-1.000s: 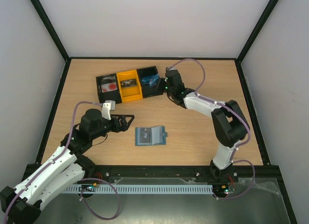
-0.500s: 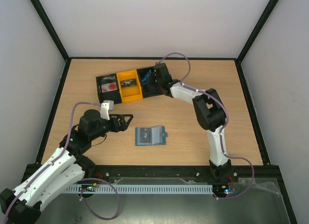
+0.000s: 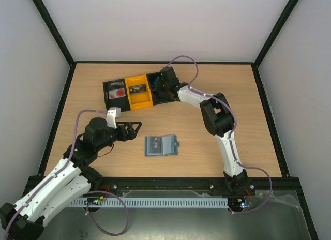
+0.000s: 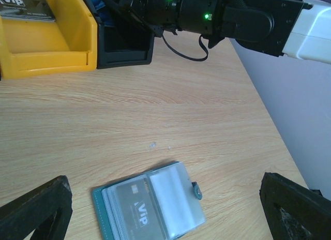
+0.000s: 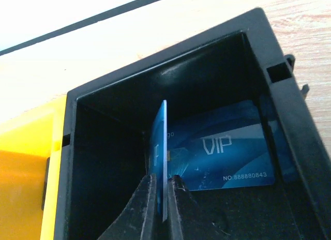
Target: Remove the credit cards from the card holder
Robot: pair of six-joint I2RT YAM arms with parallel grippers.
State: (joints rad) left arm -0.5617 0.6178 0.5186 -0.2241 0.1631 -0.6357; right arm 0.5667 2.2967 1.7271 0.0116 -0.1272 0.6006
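Three-compartment black-and-yellow tray (image 3: 140, 102) on a wooden counter (image 3: 217, 141): its black walls close round the right fingers (image 5: 146, 201) on both sides and ahead. Those fingers are pinched tight on an edge-on card (image 5: 164, 141), thin and pale blue, standing upright between them inside the tray's right-hand black compartment. Just beyond and to the right of the fingertips, a bright blue card (image 5: 227, 157) printed "VIP" lies at the back of the same compartment, partly hidden by the upright one. The yellow middle compartment, to the left of the right fingers, holds a dark card (image 4: 26, 4) also marked VIP. Something red and white sits in the far black compartment, too small to identify. The card holder (image 3: 161, 145) lies open and flat on the counter, well apart from the right fingers and just ahead of the left fingers (image 3: 135, 128), which are spread wide and hold nothing. Seen from the left wrist, the holder sits between the two spread tips, a grey card (image 4: 135, 211) in its left panel and its little tab on the right edge.
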